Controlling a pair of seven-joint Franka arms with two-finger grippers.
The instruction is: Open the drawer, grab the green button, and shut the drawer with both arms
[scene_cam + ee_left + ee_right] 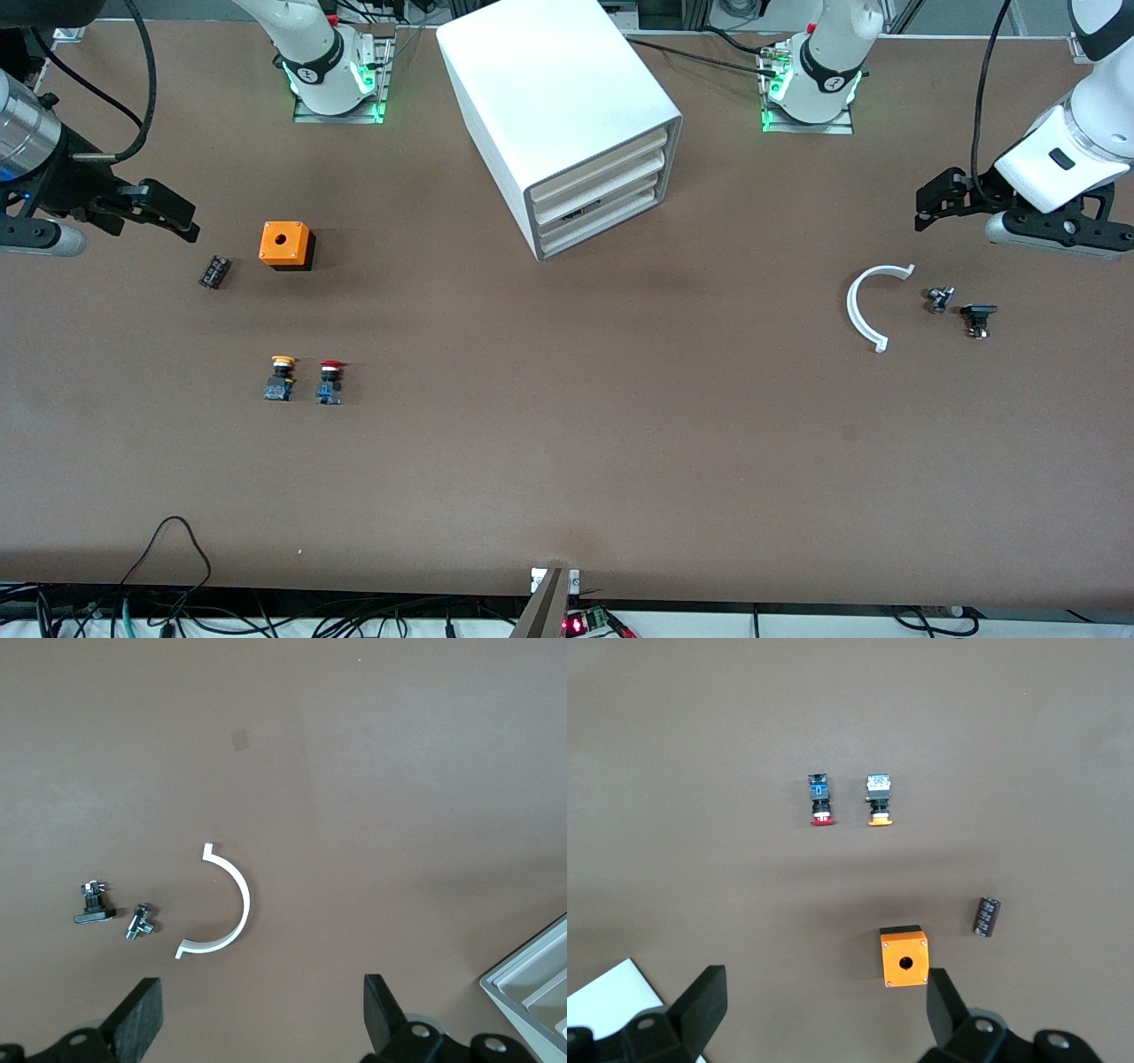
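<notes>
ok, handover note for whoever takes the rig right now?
Left gripper: open, empty, waiting over the table at the left arm's end.
Right gripper: open, empty, over the table at the right arm's end.
Cabinet sits between the arm bases; its lowest drawer is shut.
Green button: not visible. Only the yellow button and red button are out.
Done: nothing.
Left: open drawer, take button, close drawer.

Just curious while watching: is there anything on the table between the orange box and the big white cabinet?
No. In the front view, only bare brown table lies between the orange box and the white cabinet.
</notes>
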